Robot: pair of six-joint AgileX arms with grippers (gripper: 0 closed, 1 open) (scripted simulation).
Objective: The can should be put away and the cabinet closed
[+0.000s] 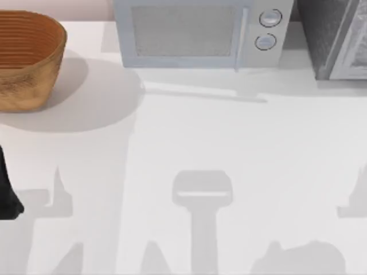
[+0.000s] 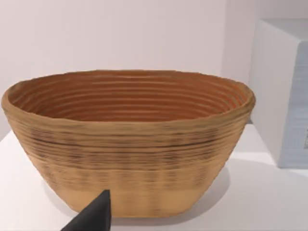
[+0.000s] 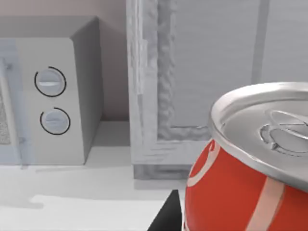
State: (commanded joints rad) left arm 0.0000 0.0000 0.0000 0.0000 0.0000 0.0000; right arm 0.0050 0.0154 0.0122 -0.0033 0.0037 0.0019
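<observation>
Our right end effector [image 3: 167, 219] is holding the can [image 3: 240, 192]. In the right wrist view, 1 dark finger presses against the can's red side, down low. The can is very close to that camera. We see its shiny silver top with the pull tab, and its red label with white curls. It looks tipped a little.

Past the can stands the cabinet [image 3: 202, 72], pale grey with a framed door. That door is shut. Just beside the cabinet is the microwave [image 3: 53, 96], with 2 round knobs, 1 above the other. Both stand on the white bench [image 3: 72, 202].

From above, the microwave [image 1: 200, 31] sits at the back of the bench [image 1: 229, 143] in the middle. The cabinet [image 1: 335, 37] is in the back right corner. A brown woven basket [image 1: 26, 60] stands in the back left corner, well apart from the cabinet.

Our left arm [image 1: 8, 195] is a dark shape at the left edge of the bench. Our left end effector [image 2: 92, 219] shows as a dark tip in the left wrist view, and we cannot tell if it is wide or narrow. It points at the basket [image 2: 130, 159], which is near it, and nothing shows inside the basket. The side of the microwave [image 2: 284, 96] is beside the basket.
</observation>
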